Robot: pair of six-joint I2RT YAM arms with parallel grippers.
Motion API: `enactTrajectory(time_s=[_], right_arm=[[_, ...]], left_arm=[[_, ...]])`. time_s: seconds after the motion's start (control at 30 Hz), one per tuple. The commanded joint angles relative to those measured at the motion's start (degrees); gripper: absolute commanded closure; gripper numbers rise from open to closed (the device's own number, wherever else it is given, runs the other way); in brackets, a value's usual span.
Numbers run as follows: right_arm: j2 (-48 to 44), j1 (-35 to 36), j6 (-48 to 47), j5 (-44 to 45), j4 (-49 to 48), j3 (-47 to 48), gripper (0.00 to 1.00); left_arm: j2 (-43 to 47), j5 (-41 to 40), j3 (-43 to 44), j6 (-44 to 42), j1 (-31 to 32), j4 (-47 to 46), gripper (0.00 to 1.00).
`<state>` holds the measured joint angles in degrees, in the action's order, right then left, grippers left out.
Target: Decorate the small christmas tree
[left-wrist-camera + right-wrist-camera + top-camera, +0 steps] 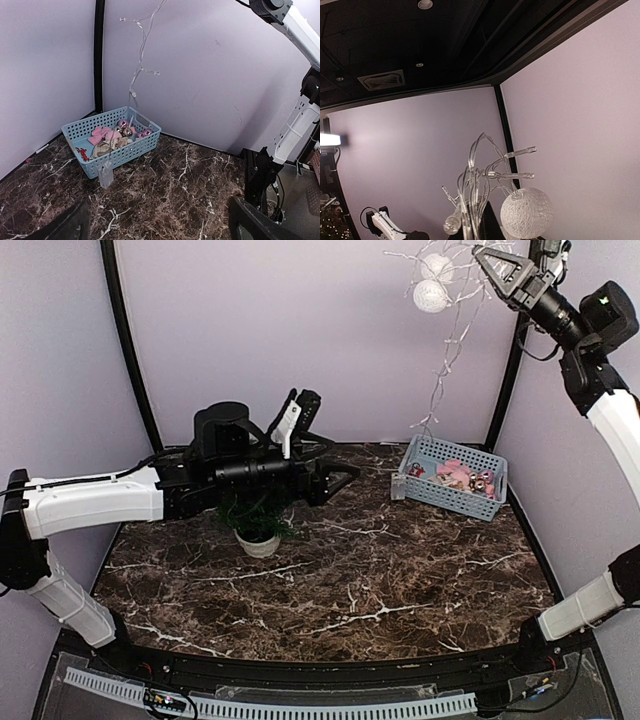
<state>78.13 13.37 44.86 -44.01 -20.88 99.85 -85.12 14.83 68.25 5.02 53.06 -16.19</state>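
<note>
**A:** Where was the small christmas tree (258, 518)?

**B:** On the marble table (400, 590), left of centre. It stood upright in its white pot (258, 544), under the left forearm, which hid part of it.

**A:** And the left gripper (340, 485)?

**B:** Just past the tree, with its jaws spread wide and nothing between them. It faced the blue basket (425, 452).

**A:** What lay in the basket?

**B:** Pink and silvery ornaments (120, 132). The basket sat near the far right corner, well apart from the tree.

**A:** The right gripper (485, 258)?

**B:** High up by the back wall, clenched on a string of lights (475, 185). A white woven ball (526, 212) hung beside it, and the strand trailed down to the basket.
</note>
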Motion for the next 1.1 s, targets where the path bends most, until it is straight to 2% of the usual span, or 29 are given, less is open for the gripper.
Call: enactTrajectory(time_s=[0.0,0.13,0.17,0.2,0.23,0.37,0.6,0.73,0.87,1.07], right_arm=[[0.2,0.6,4.9,-2.4,-8.5,1.3,1.0],[0.4,0.8,6.8,-3.3,-10.4,0.3,1.0],[0.3,0.9,7.4,-3.6,-11.3,-0.2,1.0],[0.2,1.0,8.1,-4.0,-12.3,-0.7,1.0],[0.2,1.1,9.4,-4.5,-13.5,-1.2,1.0],[0.3,1.9,12.3,-6.6,-17.1,-2.4,1.0],[-0.7,3.2,12.5,-7.7,-17.8,-3.2,1.0],[-1.4,3.4,11.9,-7.7,-17.8,-3.7,1.0],[-1.7,3.7,11.8,-7.8,-18.7,-4.3,1.0],[-2.7,3.9,10.6,-7.8,-19.2,-5.2,1.0]], left_arm=[[-1.5,1.8,2.0,0.6,0.3,-5.9,0.01],[-4.1,2.9,2.3,1.6,0.3,-7.4,0.01],[-4.6,3.3,2.4,2.1,0.3,-8.1,0.04],[-5.7,4.0,2.8,2.4,0.3,-8.2,0.08],[-6.2,4.5,3.1,2.8,0.3,-8.3,0.17],[-9.9,8.5,5.0,4.2,0.5,-9.5,0.36],[-14.6,15.7,8.6,1.2,2.8,-11.3,0.38],[-17.3,16.8,10.3,-0.5,4.2,-12.1,0.38],[-20.5,14.6,12.7,-1.7,4.4,-11.3,0.38],[-24.1,6.8,17.3,-4.6,4.4,-5.8,0.38]])
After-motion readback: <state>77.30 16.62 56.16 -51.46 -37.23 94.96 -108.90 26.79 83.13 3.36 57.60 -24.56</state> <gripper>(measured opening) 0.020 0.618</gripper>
